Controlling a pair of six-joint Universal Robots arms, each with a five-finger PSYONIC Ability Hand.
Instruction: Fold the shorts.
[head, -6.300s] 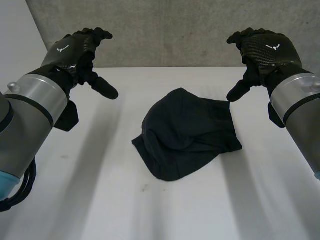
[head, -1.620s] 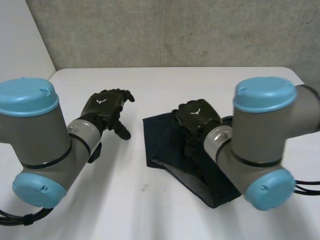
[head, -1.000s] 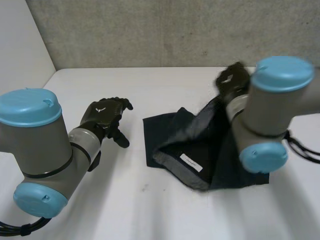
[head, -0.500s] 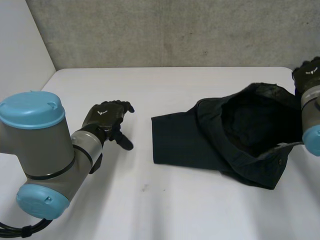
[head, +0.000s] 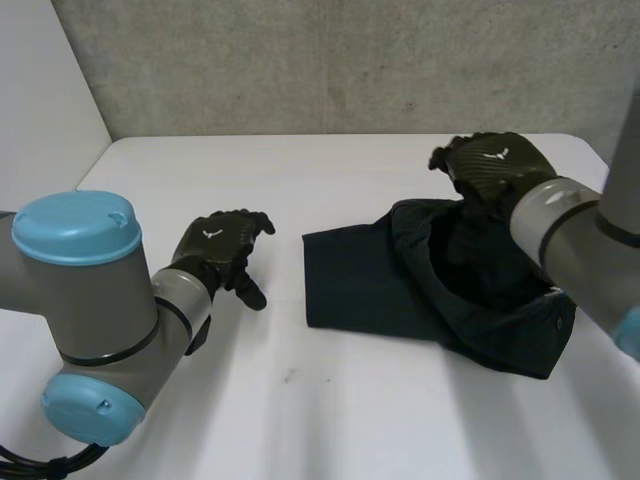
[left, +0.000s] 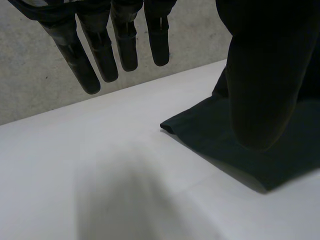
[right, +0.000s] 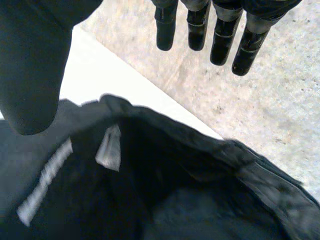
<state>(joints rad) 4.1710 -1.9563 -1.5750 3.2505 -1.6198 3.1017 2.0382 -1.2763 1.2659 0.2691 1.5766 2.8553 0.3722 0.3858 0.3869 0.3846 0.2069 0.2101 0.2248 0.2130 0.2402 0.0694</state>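
Observation:
The dark shorts (head: 440, 285) lie on the white table (head: 330, 400), flat at the left and bunched open at the right with the waistband gaping. My right hand (head: 490, 170) hovers over the far edge of that bunched part, fingers straight, holding nothing; its wrist view looks down into the open waistband (right: 150, 180) past its fingers (right: 220, 40). My left hand (head: 222, 248) floats above the table to the left of the shorts, open and apart from them. In the left wrist view its fingers (left: 107, 45) hang over bare table, a corner of the shorts (left: 210, 130) beside them.
A grey concrete wall (head: 330, 60) runs behind the table's far edge. Bare white tabletop lies in front of the shorts and between my left hand and the cloth.
My right hand pulled the shorts to the right, let go of them and swung back over their far edge. The shorts now lie spread wider. My left hand came down closer to the table.

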